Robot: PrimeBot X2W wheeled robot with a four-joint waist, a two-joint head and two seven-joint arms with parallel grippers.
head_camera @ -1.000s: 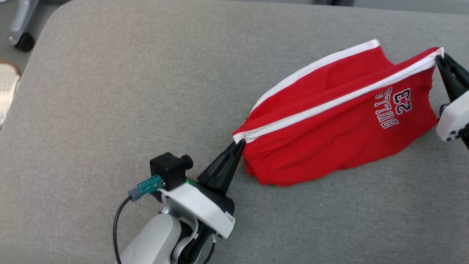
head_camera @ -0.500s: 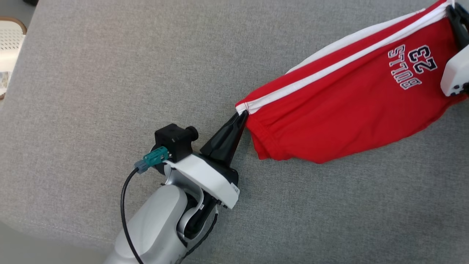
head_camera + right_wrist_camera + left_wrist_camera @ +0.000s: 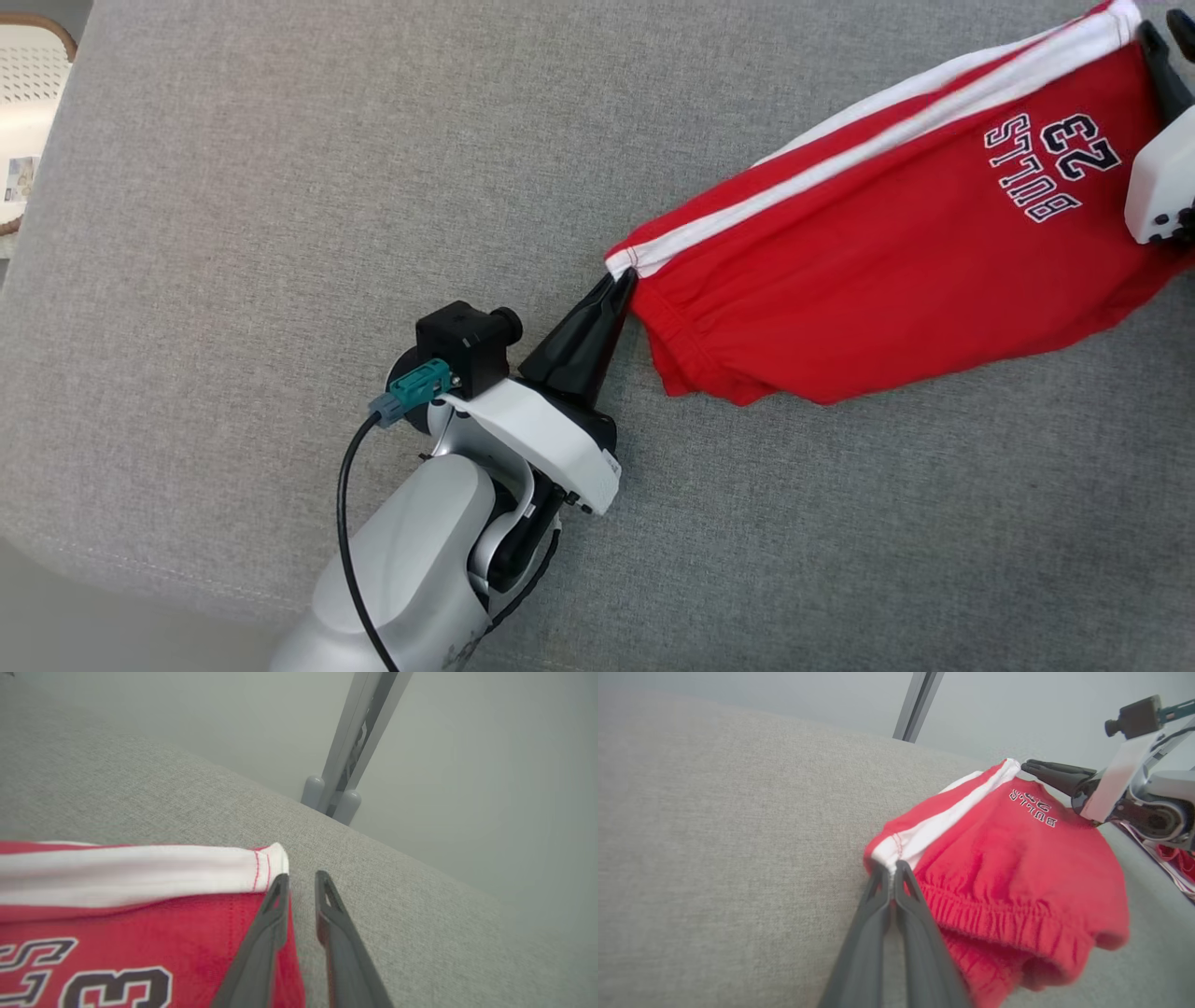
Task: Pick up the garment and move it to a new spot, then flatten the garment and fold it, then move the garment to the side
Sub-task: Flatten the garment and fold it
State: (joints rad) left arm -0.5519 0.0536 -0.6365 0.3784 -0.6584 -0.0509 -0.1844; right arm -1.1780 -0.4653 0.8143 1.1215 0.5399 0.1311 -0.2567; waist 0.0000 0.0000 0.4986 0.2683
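Right fingers (image 3: 264, 947) newly apart; garment (image 3: 887, 280) cropped.

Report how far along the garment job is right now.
Done, apparently: the red shorts with white side stripe lie stretched out on the grey fabric surface. In hand: the left gripper is shut on the waistband corner; the right gripper stands open beside the hem corner, cloth not between its fingers. Left: folding, moving aside; the cloth is fairly flat.
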